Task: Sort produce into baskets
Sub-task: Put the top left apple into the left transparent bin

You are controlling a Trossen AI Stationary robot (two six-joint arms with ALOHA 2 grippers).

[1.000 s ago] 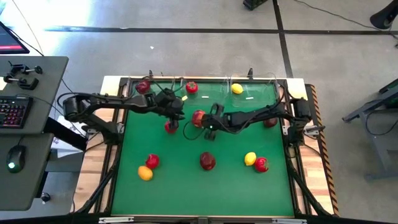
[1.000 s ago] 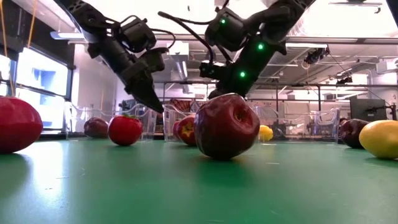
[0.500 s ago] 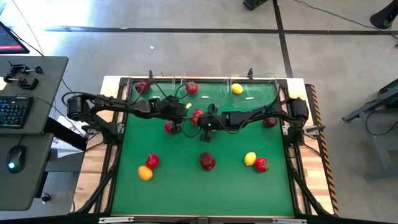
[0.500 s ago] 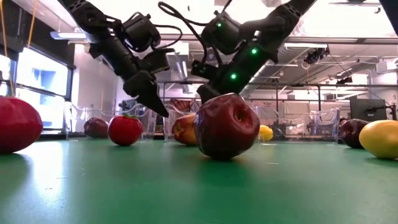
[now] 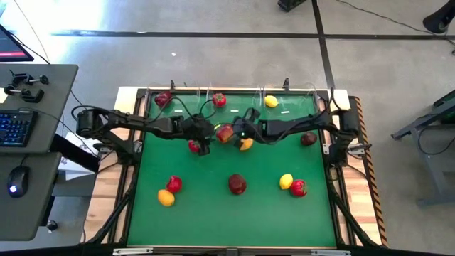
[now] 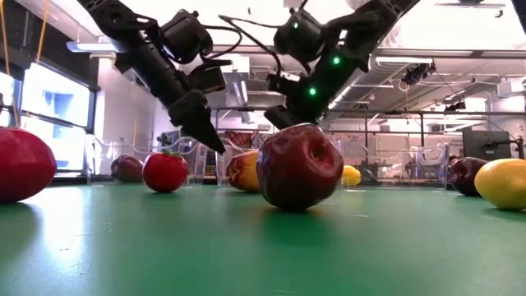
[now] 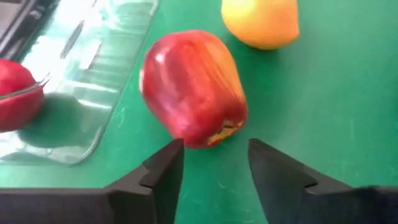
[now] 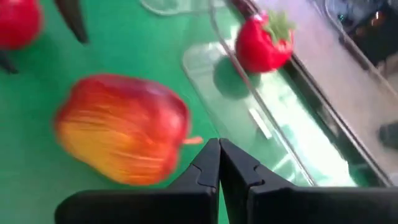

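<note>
A red-orange apple lies on the green mat between my two grippers. My left gripper is open, and the apple sits just ahead of its fingertips, none of it between them. My right gripper is shut and hovers on the apple's right, close to its stem. An orange-yellow fruit lies just right of the apple. A red fruit rests on the mat beside my left arm. Clear baskets line the far edge, holding a dark red apple, a green-topped red fruit and a lemon.
More produce lies on the near half of the mat: a red fruit, an orange one, a dark red apple, a lemon and a red fruit. Another dark apple sits at the right.
My left gripper has opened wider, staying near the red-orange apple. My right gripper has lifted and drawn back toward the far edge, uncovering the orange-yellow fruit. The apple has rolled a little to the left and now shows its yellow side in the low view.
</note>
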